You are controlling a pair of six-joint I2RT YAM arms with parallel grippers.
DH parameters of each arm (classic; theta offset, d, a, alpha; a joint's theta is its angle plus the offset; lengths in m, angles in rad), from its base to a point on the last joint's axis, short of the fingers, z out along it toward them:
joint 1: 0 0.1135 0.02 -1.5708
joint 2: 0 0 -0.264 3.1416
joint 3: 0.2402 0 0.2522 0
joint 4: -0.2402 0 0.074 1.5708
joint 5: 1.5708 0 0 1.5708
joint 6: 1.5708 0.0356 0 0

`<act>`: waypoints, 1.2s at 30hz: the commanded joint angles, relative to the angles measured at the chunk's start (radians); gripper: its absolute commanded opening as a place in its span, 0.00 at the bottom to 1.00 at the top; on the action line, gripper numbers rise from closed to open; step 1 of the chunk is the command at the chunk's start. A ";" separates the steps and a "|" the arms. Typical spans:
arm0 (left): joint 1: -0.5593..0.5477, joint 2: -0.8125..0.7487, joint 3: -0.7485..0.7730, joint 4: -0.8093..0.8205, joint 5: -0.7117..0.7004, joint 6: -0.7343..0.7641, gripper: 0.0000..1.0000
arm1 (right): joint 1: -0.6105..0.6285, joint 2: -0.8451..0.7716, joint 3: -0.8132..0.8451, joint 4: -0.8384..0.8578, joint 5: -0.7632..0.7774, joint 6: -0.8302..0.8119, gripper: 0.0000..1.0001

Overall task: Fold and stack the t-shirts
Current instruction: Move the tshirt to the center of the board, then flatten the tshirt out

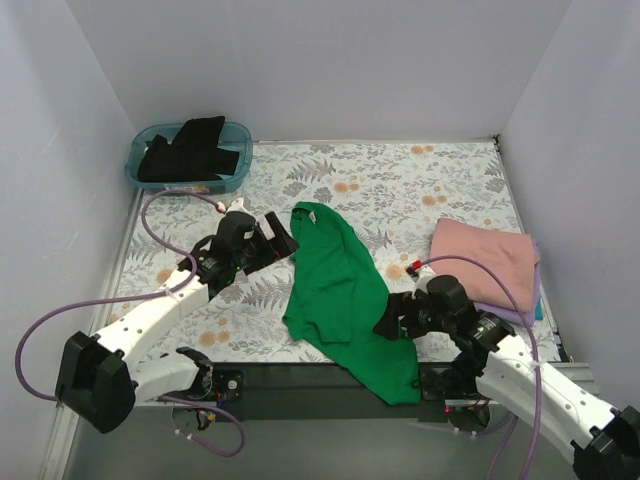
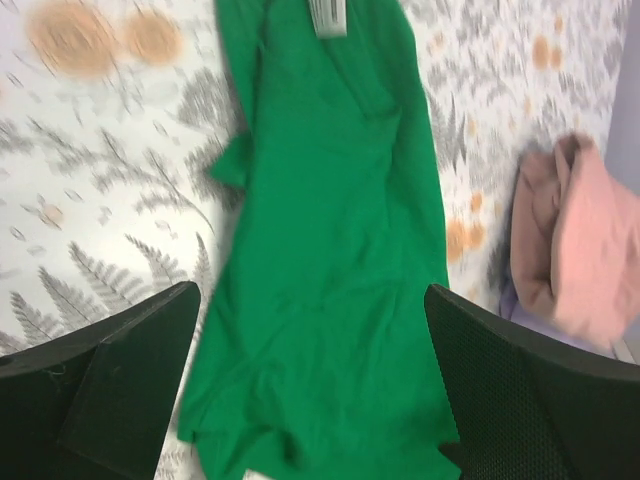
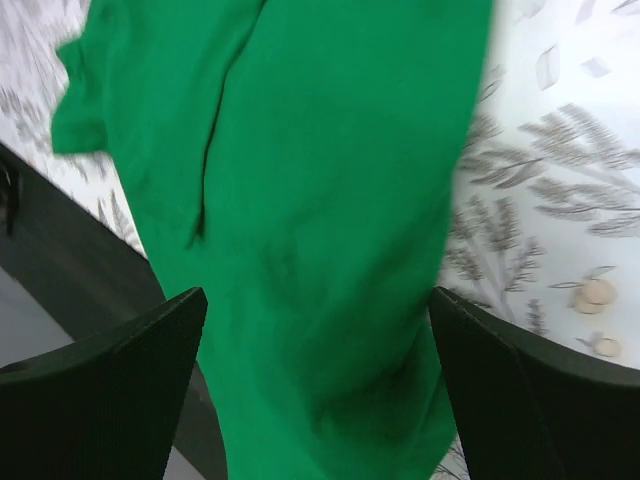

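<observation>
The bright green t-shirt (image 1: 340, 290) lies stretched along the middle of the table, folded lengthwise, its lower end hanging over the front edge. It fills the left wrist view (image 2: 330, 250) and the right wrist view (image 3: 320, 200). My left gripper (image 1: 282, 238) is open beside the shirt's collar end. My right gripper (image 1: 392, 318) is open at the shirt's lower right edge. The salmon pink t-shirt (image 1: 485, 260) lies folded at the right on a lavender one (image 1: 535, 295). A black t-shirt (image 1: 190, 148) hangs out of the tub.
The teal plastic tub (image 1: 150, 172) stands at the far left corner. White walls close in the table on three sides. The table's dark front edge (image 1: 300, 378) runs between the arm bases. Purple cables loop by the left arm.
</observation>
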 commanded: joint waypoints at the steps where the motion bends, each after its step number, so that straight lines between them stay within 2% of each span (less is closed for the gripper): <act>1: -0.021 -0.073 -0.110 0.021 0.150 -0.026 0.95 | 0.109 0.067 -0.027 0.179 -0.020 0.074 0.98; 3: -0.022 -0.110 -0.157 0.020 0.163 -0.046 0.96 | 0.150 0.160 -0.028 0.249 0.009 0.091 0.98; 6: -0.022 -0.168 -0.190 0.027 0.177 -0.066 0.96 | 0.149 0.321 -0.010 0.337 0.043 0.086 0.96; 7: -0.022 -0.178 -0.210 0.026 0.172 -0.071 0.96 | 0.150 0.366 0.007 0.343 0.099 0.079 0.95; 9: -0.022 -0.198 -0.227 0.026 0.167 -0.081 0.96 | 0.150 0.495 0.088 0.346 0.171 0.056 0.86; 10: -0.022 -0.201 -0.239 0.027 0.167 -0.083 0.96 | 0.150 0.540 0.117 0.351 0.217 0.031 0.74; 11: -0.022 -0.207 -0.244 0.026 0.166 -0.083 0.96 | 0.150 0.583 0.190 0.352 0.266 0.011 0.70; 13: -0.022 -0.211 -0.251 0.024 0.155 -0.089 0.96 | 0.135 0.714 0.264 0.352 0.352 -0.036 0.70; 15: -0.022 -0.215 -0.256 0.023 0.144 -0.086 0.96 | 0.095 0.852 0.378 0.357 0.354 -0.059 0.70; 21: -0.022 -0.201 -0.219 -0.008 0.112 -0.083 0.96 | 0.032 1.197 0.665 0.369 0.297 -0.150 0.57; 25: -0.022 -0.187 -0.198 -0.019 0.105 -0.074 0.96 | 0.023 1.368 0.933 0.365 0.221 -0.225 0.53; 27: -0.022 -0.178 -0.178 -0.019 0.117 -0.071 0.96 | 0.023 1.396 0.990 0.337 0.167 -0.238 0.53; 30: -0.025 -0.150 -0.158 -0.005 0.134 -0.057 0.96 | 0.021 1.311 0.986 0.322 0.181 -0.238 0.61; 31: -0.031 -0.136 -0.141 0.007 0.137 -0.051 0.96 | 0.021 1.275 0.974 0.319 0.208 -0.239 0.70; 32: -0.037 -0.112 -0.133 0.018 0.146 -0.045 0.96 | 0.021 1.234 0.933 0.314 0.251 -0.238 0.74; 33: -0.059 -0.072 -0.109 0.038 0.146 -0.031 0.96 | 0.015 1.145 0.877 0.306 0.288 -0.235 0.84; 34: -0.071 -0.049 -0.093 0.041 0.143 -0.017 0.96 | 0.012 1.052 0.848 0.297 0.302 -0.215 0.98; 36: -0.125 0.036 -0.031 0.035 0.099 0.003 0.96 | -0.011 0.903 0.741 0.262 0.343 -0.173 0.98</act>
